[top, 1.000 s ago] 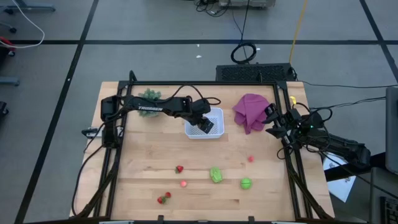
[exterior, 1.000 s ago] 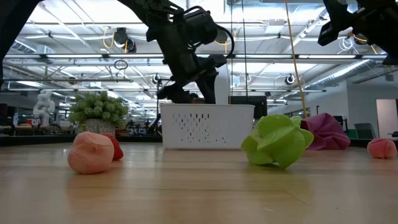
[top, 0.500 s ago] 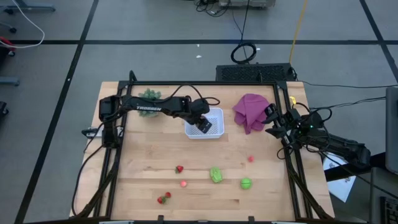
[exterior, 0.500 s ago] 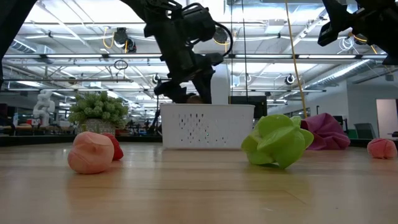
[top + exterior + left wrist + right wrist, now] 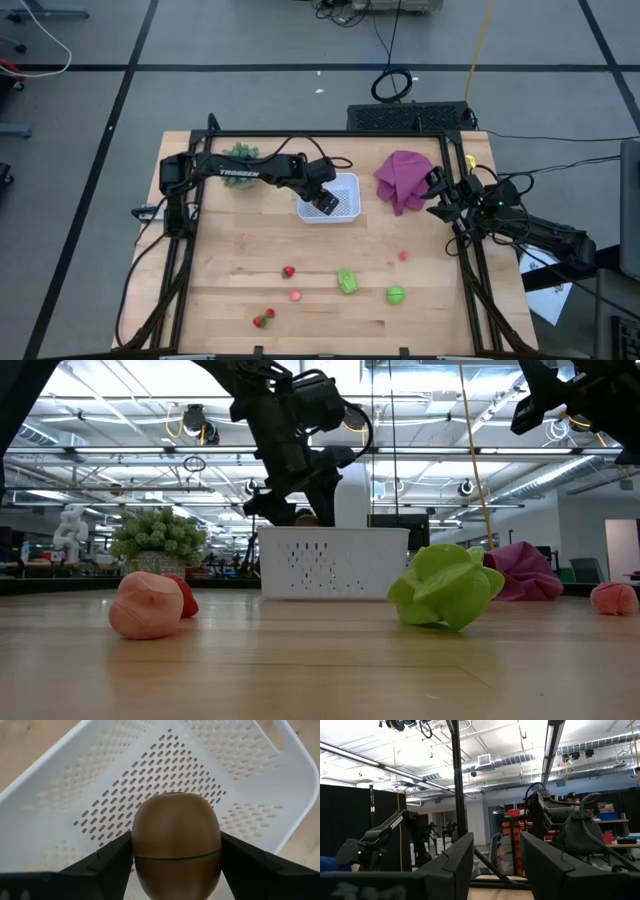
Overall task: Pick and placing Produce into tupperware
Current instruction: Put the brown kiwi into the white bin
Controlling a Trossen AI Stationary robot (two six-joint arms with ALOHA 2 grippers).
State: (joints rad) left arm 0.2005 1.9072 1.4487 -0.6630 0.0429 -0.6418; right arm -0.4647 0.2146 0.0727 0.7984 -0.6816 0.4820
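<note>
Left gripper: upper centre of high view, over tupperware, jaws pinching brown oval.
Right gripper: right edge, fingers spread, empty.

My two arms are dark, jointed tubes; the left arm carries white lettering along its link. Black cables loop off the right arm. The fingers are flat, matte black wedges.

One white tupperware, one brown oval (between the left jaws), two green pieces, about five small red and pink bits, one purple cloth, one spiky plant.
</note>
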